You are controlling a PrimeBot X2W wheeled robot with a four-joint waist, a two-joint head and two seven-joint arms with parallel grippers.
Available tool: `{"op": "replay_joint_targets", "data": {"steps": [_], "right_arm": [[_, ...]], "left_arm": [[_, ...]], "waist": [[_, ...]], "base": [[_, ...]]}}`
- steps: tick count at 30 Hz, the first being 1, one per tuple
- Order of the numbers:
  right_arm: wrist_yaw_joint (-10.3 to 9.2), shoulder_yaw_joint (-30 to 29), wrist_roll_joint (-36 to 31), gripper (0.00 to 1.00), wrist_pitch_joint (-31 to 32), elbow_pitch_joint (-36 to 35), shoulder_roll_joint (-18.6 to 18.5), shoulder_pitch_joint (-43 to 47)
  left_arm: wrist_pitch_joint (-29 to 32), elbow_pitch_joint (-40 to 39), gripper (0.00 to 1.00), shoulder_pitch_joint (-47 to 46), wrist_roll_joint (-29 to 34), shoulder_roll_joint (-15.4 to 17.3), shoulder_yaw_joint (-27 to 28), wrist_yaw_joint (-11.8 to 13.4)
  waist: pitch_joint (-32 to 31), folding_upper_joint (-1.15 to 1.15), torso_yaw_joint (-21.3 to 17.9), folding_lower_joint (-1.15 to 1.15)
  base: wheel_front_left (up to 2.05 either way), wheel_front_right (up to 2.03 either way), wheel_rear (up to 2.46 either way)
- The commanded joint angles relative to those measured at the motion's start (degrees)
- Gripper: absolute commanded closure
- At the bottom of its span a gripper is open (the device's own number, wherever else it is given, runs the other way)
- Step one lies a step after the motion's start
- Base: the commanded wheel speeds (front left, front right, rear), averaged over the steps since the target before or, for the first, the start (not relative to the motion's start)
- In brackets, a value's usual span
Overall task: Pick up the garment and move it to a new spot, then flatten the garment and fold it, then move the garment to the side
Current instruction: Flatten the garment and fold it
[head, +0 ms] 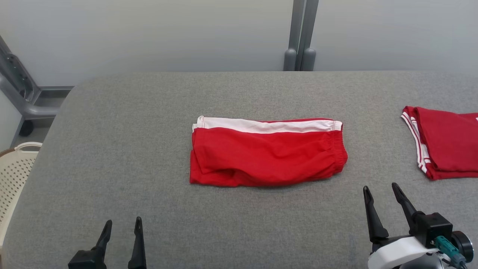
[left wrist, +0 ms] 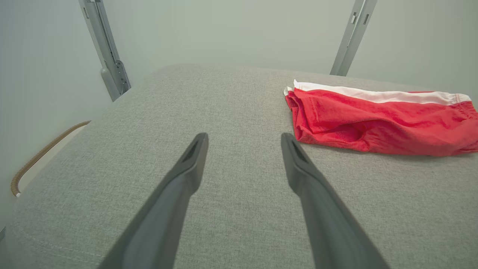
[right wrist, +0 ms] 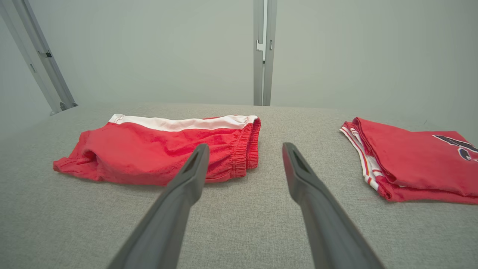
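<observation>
The garment [head: 267, 155] is a pair of red shorts with a white side stripe, folded in half and lying flat at the middle of the grey padded table [head: 130, 142]. It also lies to the upper right in the left wrist view [left wrist: 377, 123] and to the left in the right wrist view [right wrist: 164, 149]. My left gripper [head: 123, 228] stands open near the table's front edge, left of the garment and apart from it. My right gripper [head: 381, 196] is open too, just off the garment's waistband corner, with nothing between its fingers.
A second folded red garment [head: 446, 145] with white trim lies at the table's right edge, also seen in the right wrist view [right wrist: 414, 164]. A cream perforated basket [head: 15, 172] stands off the table's left side. Grey metal posts [head: 300, 35] rise behind the table.
</observation>
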Motion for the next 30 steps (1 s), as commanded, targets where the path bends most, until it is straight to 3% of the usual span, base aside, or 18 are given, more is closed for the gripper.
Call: {"op": "replay_joint_targets", "data": {"steps": [1,23,30], "right_arm": [[-0.1,-0.5,-0.1,0.0,-0.4,0.4,-0.1,0.9],[-0.1,0.0,-1.4,0.0,0.8,1.3,-0.1,-0.7],[-0.09,-1.3,-1.8,0.0,14.5,1.7,0.0,-8.3]], "left_arm": [[-0.1,-0.4,0.0,1.0,-0.2,0.5,0.4,0.5],[1.0,-2.0,0.0,1.2,-0.6,1.7,0.1,1.5],[1.5,-2.3,0.0,1.0,-0.9,1.9,-0.1,1.9]], "waist": [[-0.2,0.0,0.1,0.0],[0.5,0.0,0.0,0.0],[1.5,0.0,-0.8,0.0]], "base": [[0.0,0.0,0.0],[0.0,0.0,0.0],[0.0,0.0,0.0]]}}
